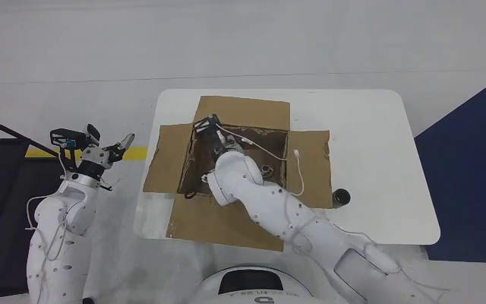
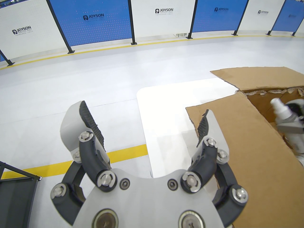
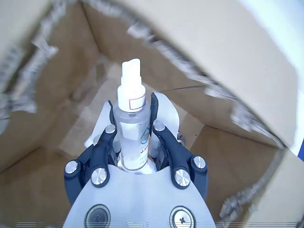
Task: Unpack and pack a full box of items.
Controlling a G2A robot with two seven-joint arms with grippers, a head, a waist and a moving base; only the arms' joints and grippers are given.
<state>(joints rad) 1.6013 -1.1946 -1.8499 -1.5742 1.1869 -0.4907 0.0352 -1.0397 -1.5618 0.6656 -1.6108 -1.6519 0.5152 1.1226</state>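
Observation:
A brown cardboard box [image 1: 310, 156] with its four flaps spread out lies on the white table [image 1: 380, 137]. My right gripper [image 3: 131, 110] is inside the box, shut on a clear spray bottle [image 3: 133, 119] with a white nozzle. From the top view the right gripper [image 1: 209, 126] is at the box's far left corner. The same spray bottle [image 2: 282, 111] shows over the box edge [image 2: 258, 117] in the left wrist view. My left gripper [image 2: 144, 122] is open with nothing between its fingers, off the table's left side, also seen as the left gripper [image 1: 114, 148] from above.
Other small items lie in the box. A dark round object [image 1: 341, 197] stands on the table by the right flap. A black frame [image 2: 14, 186] stands on the floor to the left. Blue and white fence panels [image 2: 152, 15] ring the room.

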